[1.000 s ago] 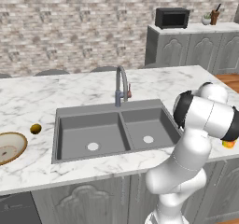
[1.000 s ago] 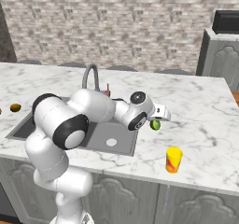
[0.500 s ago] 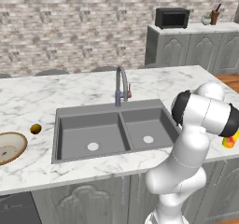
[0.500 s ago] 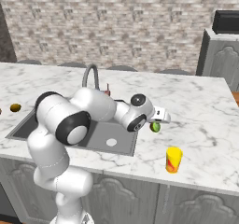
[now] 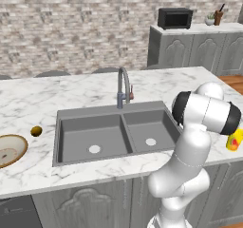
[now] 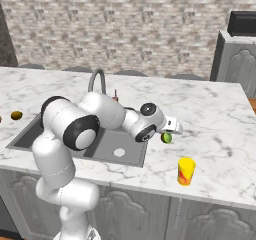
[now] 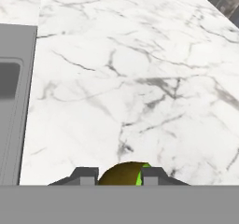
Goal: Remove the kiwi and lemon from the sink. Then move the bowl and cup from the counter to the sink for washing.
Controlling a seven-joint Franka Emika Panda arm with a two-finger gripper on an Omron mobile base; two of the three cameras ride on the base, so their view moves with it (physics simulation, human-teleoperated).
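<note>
While clamped in the pincer (image 7: 119,176), kiwi (image 7: 122,173) between fingertips, above counter (image 7: 140,78).

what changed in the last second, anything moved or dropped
The end effector, shut on the kiwi, barely moved, staying over the counter beside the sink. Nothing was let go. The cup, bowl and the fruit beside it stayed put.
</note>
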